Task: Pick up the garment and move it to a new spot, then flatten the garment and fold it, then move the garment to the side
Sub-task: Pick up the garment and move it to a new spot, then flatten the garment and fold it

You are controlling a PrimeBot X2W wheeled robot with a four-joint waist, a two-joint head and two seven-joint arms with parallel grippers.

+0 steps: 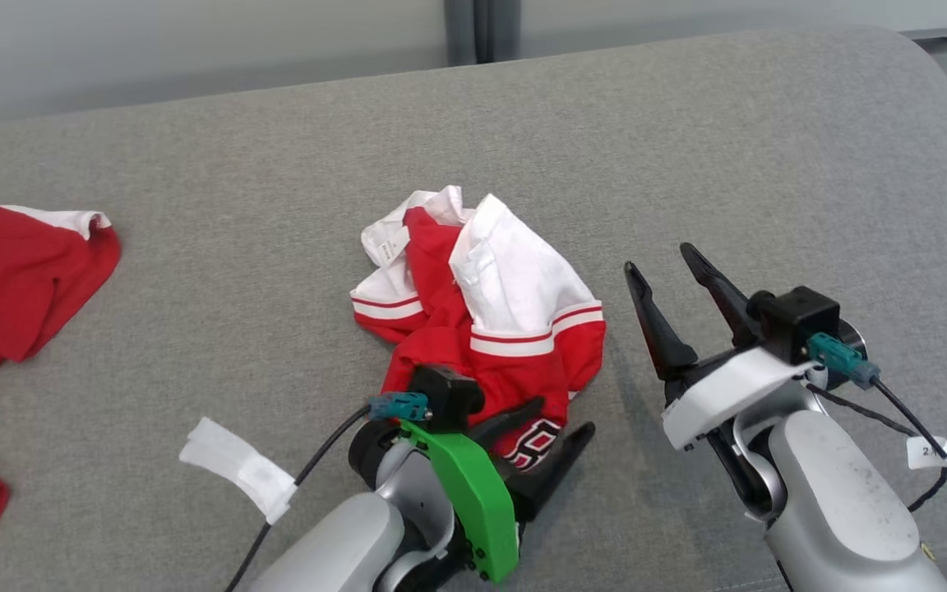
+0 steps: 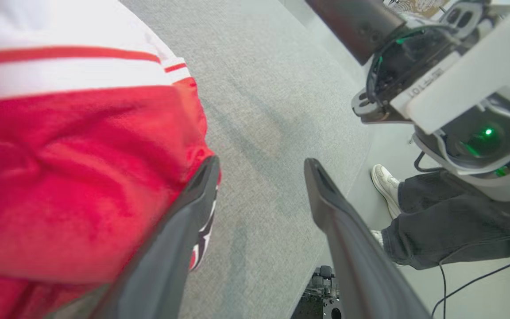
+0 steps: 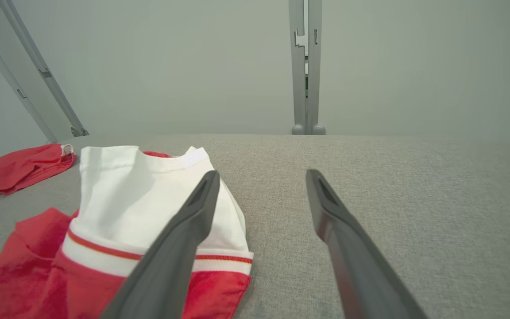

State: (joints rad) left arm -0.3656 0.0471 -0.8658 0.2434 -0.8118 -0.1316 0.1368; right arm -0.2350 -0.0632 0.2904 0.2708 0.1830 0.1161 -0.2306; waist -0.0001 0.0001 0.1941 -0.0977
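A red and white garment [image 1: 482,312] lies crumpled in a heap on the grey cushion [image 1: 687,148]. My left gripper [image 1: 562,416] stands open at the heap's near edge, one finger lying against the red cloth and the other over bare cushion; nothing is between the fingers. In the left wrist view the garment [image 2: 73,168] bulges at the left, beside the left finger [image 2: 184,221]. My right gripper [image 1: 661,268] is open just right of the heap, above the cushion. The right wrist view has the garment [image 3: 140,199] at the lower left, behind the left finger [image 3: 184,235].
A second red garment [image 1: 5,312] lies at the cushion's left edge. A white tag [image 1: 235,464] hangs on my left arm's cable. Off the cushion's edge in the left wrist view stand a person's legs and white shoe [image 2: 388,186], and a machine [image 2: 458,88].
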